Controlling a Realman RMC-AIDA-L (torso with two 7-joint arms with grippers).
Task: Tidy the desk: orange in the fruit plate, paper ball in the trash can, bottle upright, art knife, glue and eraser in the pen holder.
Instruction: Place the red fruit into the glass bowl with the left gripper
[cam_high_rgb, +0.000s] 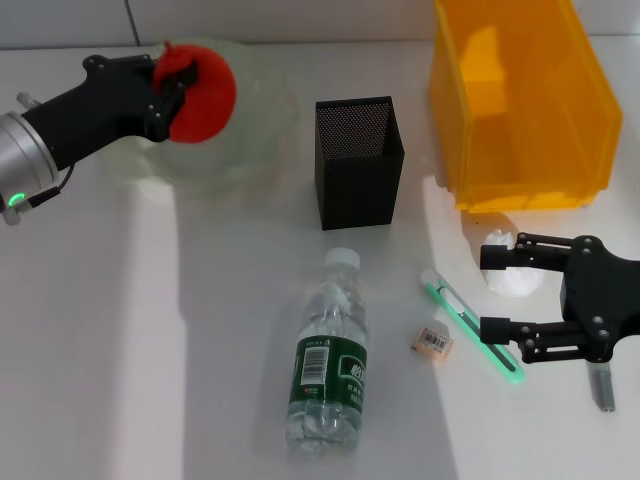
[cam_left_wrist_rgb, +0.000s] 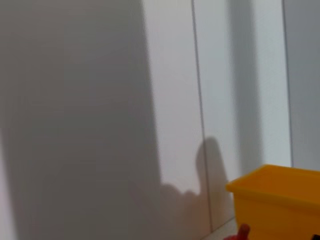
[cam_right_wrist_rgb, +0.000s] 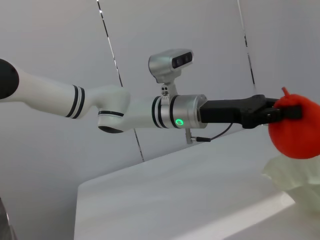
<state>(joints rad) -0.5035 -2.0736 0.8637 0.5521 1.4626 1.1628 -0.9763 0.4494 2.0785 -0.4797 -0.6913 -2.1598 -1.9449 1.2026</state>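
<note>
My left gripper (cam_high_rgb: 172, 88) is shut on the reddish-orange orange (cam_high_rgb: 205, 95), holding it over the pale-green fruit plate (cam_high_rgb: 262, 120). The right wrist view shows the same orange (cam_right_wrist_rgb: 296, 129) above the plate's ruffled rim (cam_right_wrist_rgb: 292, 176). At the right, my right gripper (cam_high_rgb: 488, 292) stands open. The paper ball (cam_high_rgb: 512, 275) lies just by its far finger. A slim green and white art knife (cam_high_rgb: 470, 325) and the small eraser (cam_high_rgb: 432, 342) lie beside the near finger. The bottle (cam_high_rgb: 328, 365) lies on its side on the desk (cam_high_rgb: 120, 350). The glue lies partly hidden under my right gripper.
The black mesh pen holder (cam_high_rgb: 358, 160) stands at mid-desk behind the bottle's cap. The yellow trash can (cam_high_rgb: 520, 100) sits at the back right, just beyond the right gripper, and its corner (cam_left_wrist_rgb: 280, 200) shows in the left wrist view.
</note>
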